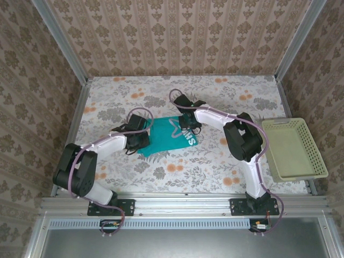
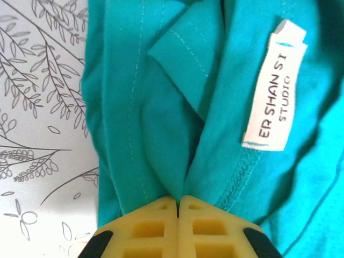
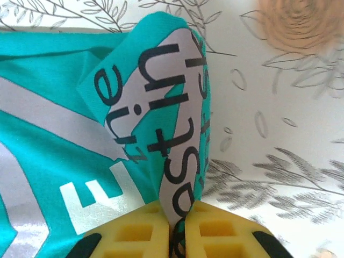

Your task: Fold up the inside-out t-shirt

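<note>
The teal t-shirt [image 1: 171, 136] lies folded into a small patch in the middle of the table, white star and lettering facing up. My left gripper [image 1: 141, 137] sits at its left edge. In the left wrist view, that gripper [image 2: 177, 200] is shut on a pinched ridge of teal cloth [image 2: 161, 140] beside the white neck label [image 2: 273, 94]. My right gripper [image 1: 188, 128] is at the shirt's far right corner. From the right wrist, this gripper [image 3: 176, 217] is shut on a raised fold of printed cloth [image 3: 161, 107] with black letters on white.
A pale yellow plastic basket [image 1: 294, 149] stands at the table's right edge. The floral tablecloth [image 1: 226, 97] is bare round the shirt. Metal posts and patterned walls close in the left, back and right sides.
</note>
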Robot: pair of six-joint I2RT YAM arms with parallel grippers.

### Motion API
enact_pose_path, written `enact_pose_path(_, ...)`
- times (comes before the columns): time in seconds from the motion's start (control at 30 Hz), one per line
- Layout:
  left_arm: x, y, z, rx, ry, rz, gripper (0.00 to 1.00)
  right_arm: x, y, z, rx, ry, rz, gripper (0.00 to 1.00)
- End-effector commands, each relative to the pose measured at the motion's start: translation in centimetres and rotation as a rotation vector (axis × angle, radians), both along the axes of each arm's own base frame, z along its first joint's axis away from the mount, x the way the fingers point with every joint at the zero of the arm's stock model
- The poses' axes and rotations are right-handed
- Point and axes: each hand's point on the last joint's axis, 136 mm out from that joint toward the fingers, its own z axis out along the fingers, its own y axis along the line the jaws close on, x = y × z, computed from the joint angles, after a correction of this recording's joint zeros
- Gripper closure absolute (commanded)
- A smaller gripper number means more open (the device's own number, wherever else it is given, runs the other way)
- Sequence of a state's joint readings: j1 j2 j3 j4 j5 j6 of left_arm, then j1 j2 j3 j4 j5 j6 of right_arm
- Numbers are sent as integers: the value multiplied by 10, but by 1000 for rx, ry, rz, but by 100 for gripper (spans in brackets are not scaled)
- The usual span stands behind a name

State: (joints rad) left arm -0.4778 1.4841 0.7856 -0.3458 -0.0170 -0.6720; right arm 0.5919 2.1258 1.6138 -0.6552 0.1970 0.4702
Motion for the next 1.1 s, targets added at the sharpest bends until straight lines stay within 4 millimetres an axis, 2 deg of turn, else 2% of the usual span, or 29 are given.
enact_pose_path(0.0, 3, 0, 29, 12, -62, -20, 100, -3, -21, 43, -171, -79, 10, 88)
enact_pose_path(0.13, 2, 12, 40, 54, -88, -1, 100, -8, -20, 59, -300, -99, 46, 88)
enact_pose_path(0.23, 3, 22, 39, 75, -80, 20, 100, -10, -13, 60, -341, -98, 66, 85)
enact_pose_path(0.3, 2, 20, 37, 67, -74, 4, 100, -10, -8, 61, -360, -100, 74, 84)
enact_pose_path(0.4, 3, 22, 28, 66, -48, 7, 100, -8, 2, 57, -342, -94, 85, 81)
enact_pose_path(0.53, 3, 18, 2, 40, 14, 3, 100, -8, 8, 43, -283, -55, 94, 71)
enact_pose_path(0.63, 1, 18, -8, 41, 58, -3, 89, -5, -3, 42, -250, -53, 68, 60)
enact_pose_path(0.73, -1, 24, 11, 29, -12, 28, 66, 0, -11, 62, -226, -161, 56, 56)
enact_pose_path(0.83, -8, 43, 36, 75, -92, 86, 54, 1, 5, 73, -106, -207, 101, 55)
enact_pose_path(0.93, -12, 50, 56, 100, -153, 107, 47, 2, 35, 64, 20, -173, 173, 53)
enact_pose_path(1.07, -16, 8, 58, -3, -170, 13, 45, 9, 60, 40, 79, -86, 184, 51)
